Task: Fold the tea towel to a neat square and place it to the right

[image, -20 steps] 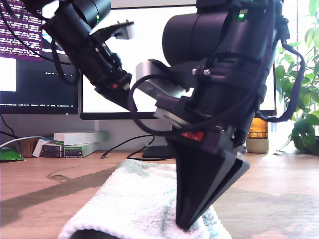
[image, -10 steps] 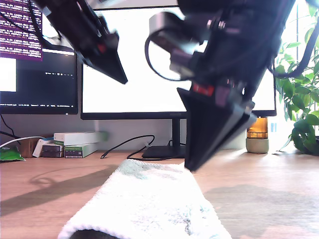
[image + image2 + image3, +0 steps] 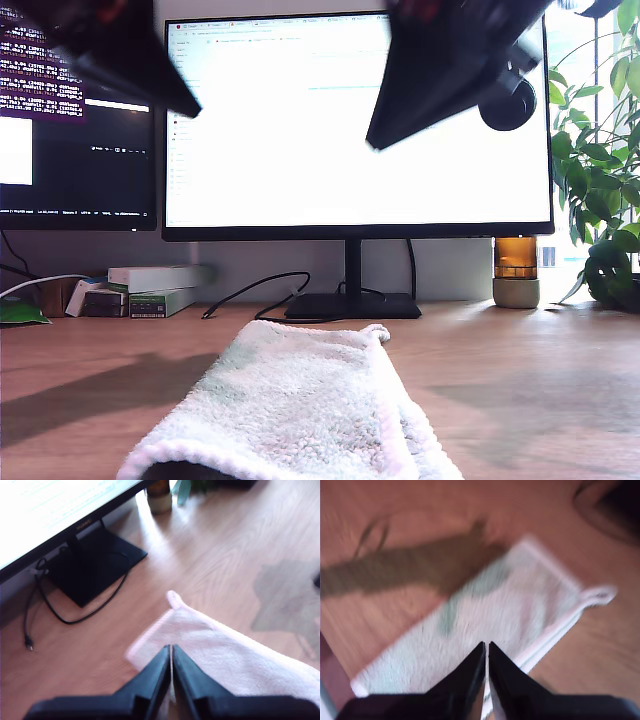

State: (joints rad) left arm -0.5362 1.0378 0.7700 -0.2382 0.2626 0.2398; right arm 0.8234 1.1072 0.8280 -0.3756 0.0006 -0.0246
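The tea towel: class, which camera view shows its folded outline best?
The second wrist view: nearly the whole tea towel shows from above, though blurred. The exterior view sees it low and foreshortened; the first wrist view catches only one corner behind my first gripper.

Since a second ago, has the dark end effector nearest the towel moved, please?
Yes. It rose off the tea towel to in front of the monitor top.

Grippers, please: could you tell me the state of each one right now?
My first gripper: pincer shut, holding nothing, above the tea towel.
My second gripper: pincer shut, holding nothing.
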